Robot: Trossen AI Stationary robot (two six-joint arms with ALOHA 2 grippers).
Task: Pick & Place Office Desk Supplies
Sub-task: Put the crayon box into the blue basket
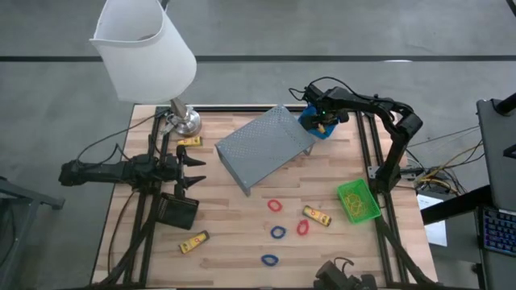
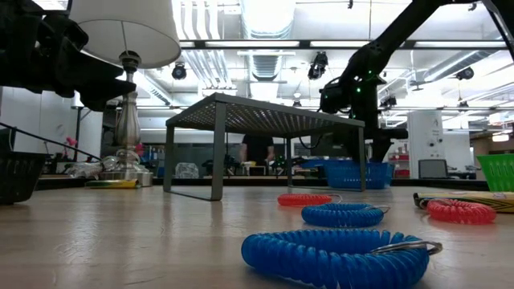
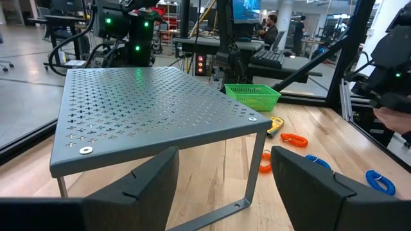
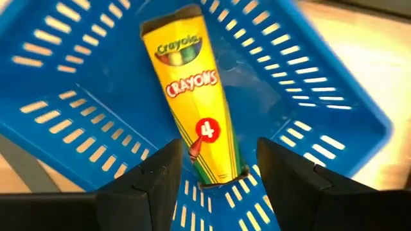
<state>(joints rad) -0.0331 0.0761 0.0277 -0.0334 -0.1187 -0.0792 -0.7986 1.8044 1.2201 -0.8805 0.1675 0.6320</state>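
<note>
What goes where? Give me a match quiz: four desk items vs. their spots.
Items:
1. Crayons box
2. Green bin
3. Black bin
4. Lamp

Places:
A. table's far left corner
B. inside the blue bin, under the right hand
C. near the table's right edge
D. beside the left hand

Pairs: 1-B, 2-C, 3-D, 4-A

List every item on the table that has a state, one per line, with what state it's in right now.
Right gripper: open, above the blue bin.
Crayon box: lying in the blue bin, released.
Left gripper: open, empty, facing the grey metal shelf.
Green bin: upright, something yellow inside.
Black bin: upright, contents unclear.
Lamp: upright.
</note>
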